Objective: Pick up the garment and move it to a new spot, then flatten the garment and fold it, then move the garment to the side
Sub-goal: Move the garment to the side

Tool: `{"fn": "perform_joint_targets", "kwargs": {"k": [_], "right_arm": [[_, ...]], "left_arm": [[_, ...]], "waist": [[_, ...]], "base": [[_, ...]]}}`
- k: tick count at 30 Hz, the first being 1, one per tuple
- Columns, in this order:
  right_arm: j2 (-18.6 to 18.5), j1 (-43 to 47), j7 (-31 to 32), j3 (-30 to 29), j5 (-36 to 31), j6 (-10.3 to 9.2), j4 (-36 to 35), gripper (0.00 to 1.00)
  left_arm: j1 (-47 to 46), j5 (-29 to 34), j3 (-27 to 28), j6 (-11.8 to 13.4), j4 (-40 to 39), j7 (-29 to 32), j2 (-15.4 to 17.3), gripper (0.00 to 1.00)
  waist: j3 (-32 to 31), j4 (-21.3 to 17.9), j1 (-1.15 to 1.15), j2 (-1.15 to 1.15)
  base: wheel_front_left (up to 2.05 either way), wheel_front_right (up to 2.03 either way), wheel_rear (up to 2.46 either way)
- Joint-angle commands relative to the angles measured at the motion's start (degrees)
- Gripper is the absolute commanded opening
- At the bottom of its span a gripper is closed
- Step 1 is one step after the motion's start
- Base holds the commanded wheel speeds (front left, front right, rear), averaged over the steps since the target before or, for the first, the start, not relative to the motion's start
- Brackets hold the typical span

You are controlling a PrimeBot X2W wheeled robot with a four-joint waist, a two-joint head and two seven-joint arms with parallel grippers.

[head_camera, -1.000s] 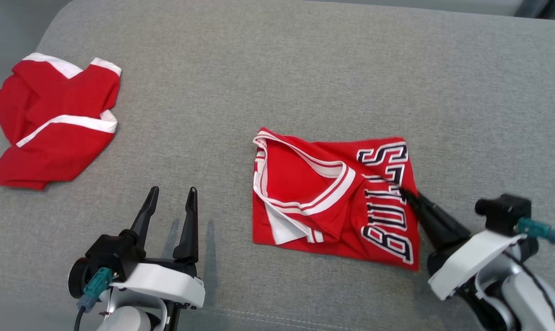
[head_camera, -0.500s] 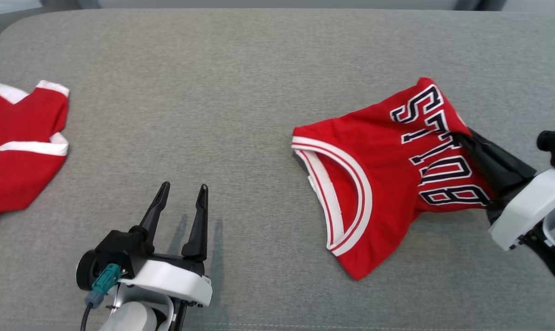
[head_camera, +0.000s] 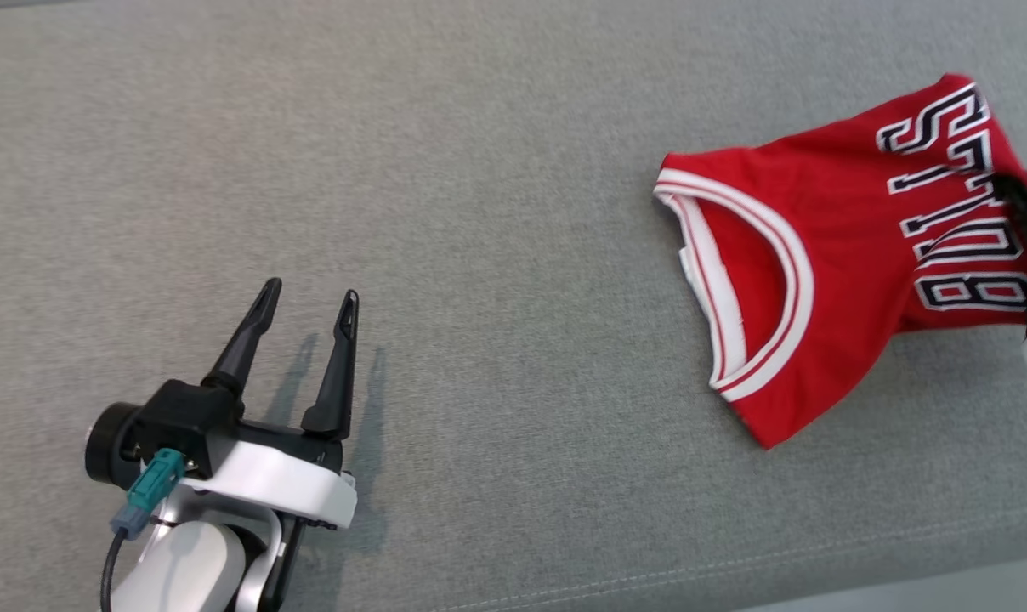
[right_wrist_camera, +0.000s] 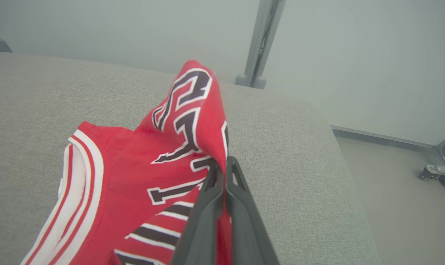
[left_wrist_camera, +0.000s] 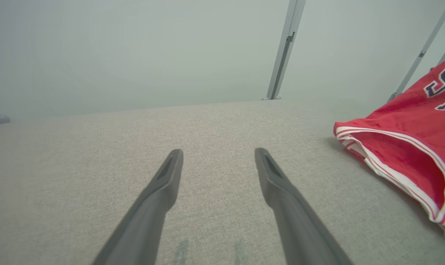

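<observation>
Right end effector pinches the jersey on grey cushion (left end effector gapes, well apart).

1. The jersey is red and sleeveless. White-and-red striped trim runs around a rounded hole, and black letters outlined in white cross the front.
2. It is bunched rather than flat. Its lettered end is raised, pinched between the closed fingers of the right gripper, and the cloth drapes down from that point.
3. Its trimmed end rests on the grey fabric surface with the hole gaping, and one red corner points toward the near edge.
4. It lies toward the surface's right end.
</observation>
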Motion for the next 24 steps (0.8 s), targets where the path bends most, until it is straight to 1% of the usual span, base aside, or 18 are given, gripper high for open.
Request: {"fn": "perform_joint_targets", "kwargs": {"k": [1, 3, 7, 12, 16, 19, 20, 21, 22, 24], "right_arm": [[-1.9, -1.7, -2.2, 0.0, -0.8, -0.01, 0.2, 0.0], [-1.6, -3.8, -4.5, -0.5, -2.0, -0.01, 4.1, 0.0], [-0.5, -8.4, -8.9, -2.0, -6.4, -0.01, 12.4, 0.0], [2.4, -13.6, -14.0, -5.1, -11.9, -0.01, 21.6, 0.0], [5.1, -17.1, -17.0, -5.7, -14.6, -0.01, 27.4, 0.0], [6.5, -19.7, -18.9, -6.6, -16.1, -0.01, 31.9, 0.0], [6.8, -20.4, -19.9, -6.8, -16.6, -0.01, 33.1, 0.15], [7.4, -21.0, -20.9, -7.2, -16.4, -0.01, 34.1, 0.79], [7.8, -21.5, -21.8, -7.3, -16.7, -0.01, 35.0, 1.0], [8.6, -22.1, -23.1, -7.3, -16.6, -0.01, 36.3, 1.0]], "left_arm": [[-2.5, 0.9, 2.4, 0.5, -2.2, 0.5, 2.0, 1.0], [-3.1, 1.4, 2.6, 0.8, -3.5, 1.6, 3.2, 1.0], [-4.5, 2.8, 3.0, 1.3, -6.6, 3.9, 5.6, 1.0], [-6.6, 4.6, 2.8, 1.7, -10.9, 6.8, 7.9, 1.0], [-8.0, 5.7, 2.6, 1.8, -13.4, 8.7, 9.2, 1.0], [-9.0, 6.4, 2.3, 1.6, -14.8, 9.7, 9.6, 1.0], [-9.4, 6.6, 2.1, 1.6, -15.2, 9.9, 9.7, 1.0], [-9.6, 6.8, 1.9, 1.5, -15.4, 10.1, 9.7, 1.0], [-9.8, 6.9, 1.7, 1.5, -15.5, 10.2, 9.6, 1.0], [-10.0, 7.0, 1.5, 1.5, -15.6, 10.3, 9.5, 1.0]], "waist": [[3.3, -2.9, 0.0, 0.0], [5.0, -4.0, 0.0, 0.0], [8.8, -5.5, 0.0, 0.0], [13.2, -7.0, 0.0, 0.0], [15.5, -8.1, 0.0, 0.0], [16.3, -8.4, 0.0, 0.0], [16.5, -8.5, 0.0, 0.0], [16.5, -8.5, 0.0, 0.0], [16.4, -8.5, 0.0, 0.0], [16.0, -8.6, 0.0, 0.0]], "base": [[0.0, 0.0, 0.0], [0.0, 0.0, 0.0], [0.0, 0.0, 0.0], [0.0, 0.0, 0.0], [0.0, 0.0, 0.0], [0.0, 0.0, 0.0], [0.0, 0.0, 0.0], [0.0, 0.0, 0.0], [0.0, 0.0, 0.0], [0.0, 0.0, 0.0]]}}
